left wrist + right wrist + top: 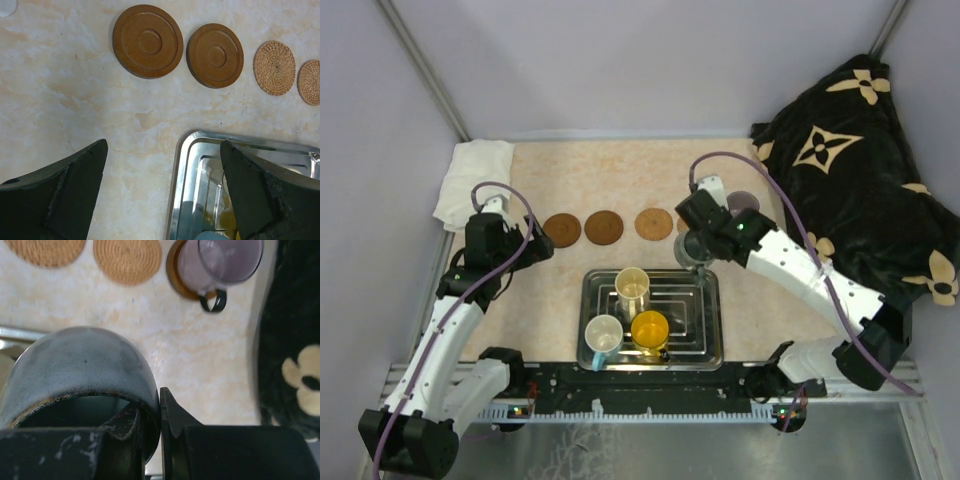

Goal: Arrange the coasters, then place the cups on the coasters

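Across the desk (pixel 570 180), coasters: five brown coasters (pixel 603 227) lie in a row above the steel tray (pixel 186 165); the arranging looks complete.
Purple cup (pixel 220 260): seated on the rightmost coaster (pixel 171 267), upper right of the right wrist view; the only cup placed.
Grey cup (pixel 80 370): pinched by its rim in the right gripper (pixel 150 417), near the tray's upper-right corner, on no coaster.
Tray: cream cup (pixel 632 287), light blue cup (pixel 603 335) and yellow cup (pixel 650 328) stand inside it.
Left gripper (pixel 164 147): spread wide, empty, near the tray's upper-left corner.
Remaining: four cups to seat, by this reading.
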